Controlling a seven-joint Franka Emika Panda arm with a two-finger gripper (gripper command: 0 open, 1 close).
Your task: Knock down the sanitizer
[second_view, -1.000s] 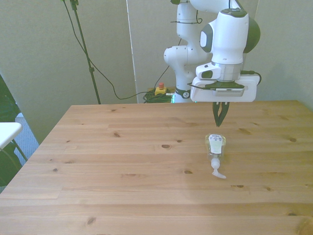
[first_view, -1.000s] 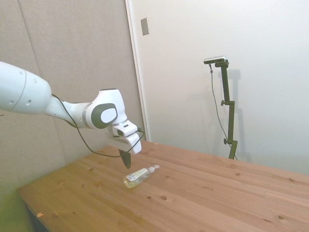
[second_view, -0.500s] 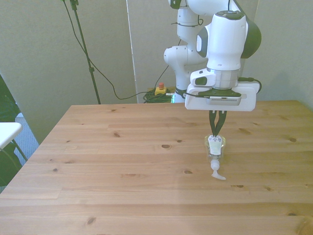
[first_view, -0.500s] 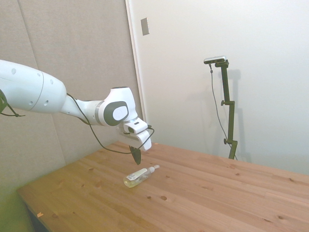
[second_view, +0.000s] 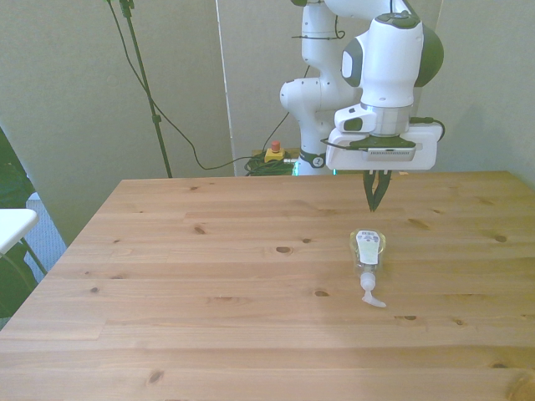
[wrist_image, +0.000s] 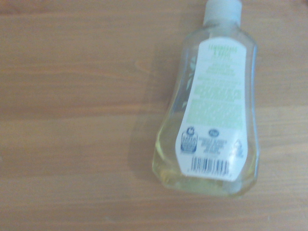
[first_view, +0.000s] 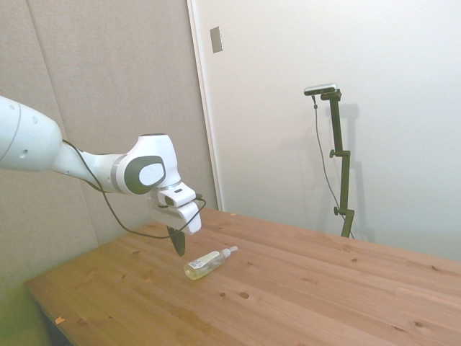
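Observation:
The sanitizer (first_view: 207, 262) (second_view: 369, 261) lies flat on its side on the wooden table (second_view: 209, 334), a clear bottle of pale yellowish liquid with its white label facing up. Its cap points toward the near edge in the front view. The wrist view shows the sanitizer (wrist_image: 211, 106) from close above, label up. My gripper (first_view: 177, 249) (second_view: 374, 200) hangs shut a little above the table, just behind the bottle's base and apart from it, holding nothing.
A light wooden tabletop (first_view: 324, 288) spreads around the bottle. Cables and a stand (second_view: 146, 83) rise behind the table at the front view's left. A white object (second_view: 12, 225) sits off the table's edge at the far left of the front view.
The gripper had come forward over the bottle's base half a second ago; it has now drawn back. The sanitizer lay flat throughout and has not shifted.

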